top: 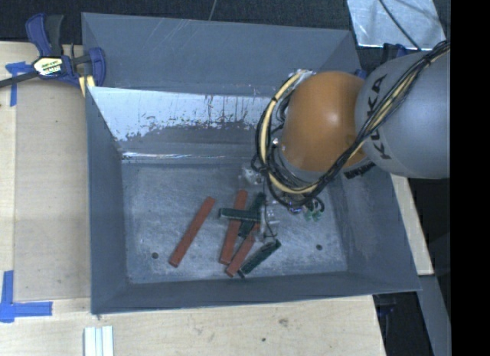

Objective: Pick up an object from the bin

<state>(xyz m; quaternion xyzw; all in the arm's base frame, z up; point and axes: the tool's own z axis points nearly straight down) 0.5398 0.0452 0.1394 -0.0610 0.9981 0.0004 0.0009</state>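
Red-brown stick (192, 231) lying flat, diagonal, left part of bin (107, 217) floor, touching nothing else.

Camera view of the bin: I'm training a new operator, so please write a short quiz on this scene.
1. True or false: the lone reddish-brown stick lies to the left of the gripper.
2. The arm reaches in from the view's: A) left, B) right, C) bottom.
3. Which lies nearer the gripper, the lone stick or the dark green piece?
Key: 1 true; 2 B; 3 the dark green piece.
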